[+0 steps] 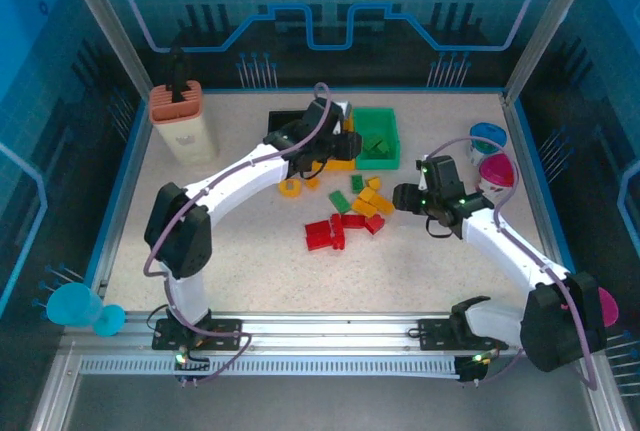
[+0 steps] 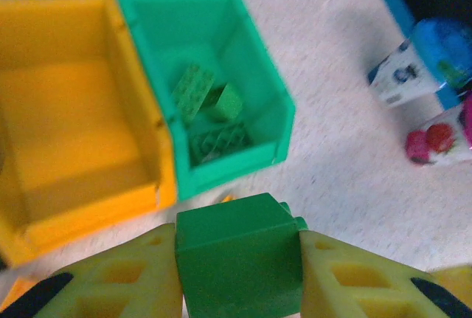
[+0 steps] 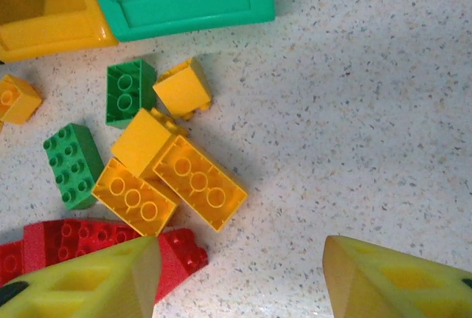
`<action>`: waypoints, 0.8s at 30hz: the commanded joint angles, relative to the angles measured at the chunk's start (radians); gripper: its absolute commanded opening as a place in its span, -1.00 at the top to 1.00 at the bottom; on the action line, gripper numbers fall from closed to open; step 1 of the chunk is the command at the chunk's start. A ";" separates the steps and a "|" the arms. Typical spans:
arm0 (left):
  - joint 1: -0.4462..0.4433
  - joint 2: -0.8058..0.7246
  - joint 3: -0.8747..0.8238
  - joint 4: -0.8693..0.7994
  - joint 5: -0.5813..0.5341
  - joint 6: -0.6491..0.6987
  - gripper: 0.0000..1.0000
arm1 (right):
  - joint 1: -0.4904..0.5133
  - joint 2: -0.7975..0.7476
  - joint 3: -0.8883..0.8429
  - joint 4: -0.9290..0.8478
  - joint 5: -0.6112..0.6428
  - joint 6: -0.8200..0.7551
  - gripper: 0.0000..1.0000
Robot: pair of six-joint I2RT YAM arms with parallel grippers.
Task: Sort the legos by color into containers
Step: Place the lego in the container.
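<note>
1. Firmly clamped, the left gripper (image 2: 240, 274) holds a green brick (image 2: 236, 240) between its two yellow fingers (image 2: 125, 277), one pad pressed against each side of the brick
2. Straight ahead of that gripper sits the green bin (image 2: 269, 82), with three green bricks (image 2: 210, 104) lying inside it
3. Ahead and to the gripper's left, the yellow bin (image 2: 88, 211) stands wall to wall with the green one
4. Off to the gripper's right, well apart from the bins, stand a blue cup (image 2: 431, 56) and a pink cup (image 2: 442, 137)
5. From above, the left gripper (image 1: 335, 141) hangs close to the green bin (image 1: 378, 163), and a black bin (image 1: 283, 116) lies just beyond the arm on its left
6. The right gripper (image 3: 240, 274) hovers over the speckled table (image 3: 369, 111) with its jaws apart and nothing between them
7. Ahead of it and to the left lie loose legos: two long yellow bricks (image 3: 199, 181) touching side by side, a long green brick (image 3: 72, 164) beside them, and a smaller green brick (image 3: 129, 91) next to a yellow block (image 3: 183, 88) farther on
8. Red bricks (image 3: 74, 240) lie just beside the tip of its left-hand finger (image 3: 96, 288), partly hidden under it
9. Beyond the loose bricks, the near walls of the green and yellow bins touch at a corner
</note>
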 commanded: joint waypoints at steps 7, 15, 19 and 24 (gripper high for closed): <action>0.041 0.232 0.267 0.035 0.110 0.055 0.23 | -0.013 -0.076 -0.042 0.025 -0.032 0.044 -0.18; 0.049 0.370 0.436 0.015 0.113 0.045 0.22 | -0.014 -0.095 -0.048 0.009 -0.039 0.041 -0.16; 0.051 0.437 0.527 -0.045 0.077 0.071 0.22 | -0.013 -0.107 -0.044 0.003 -0.040 0.040 -0.16; 0.058 0.471 0.617 -0.108 0.092 0.072 -0.45 | -0.012 -0.115 -0.036 -0.006 -0.047 0.035 -0.16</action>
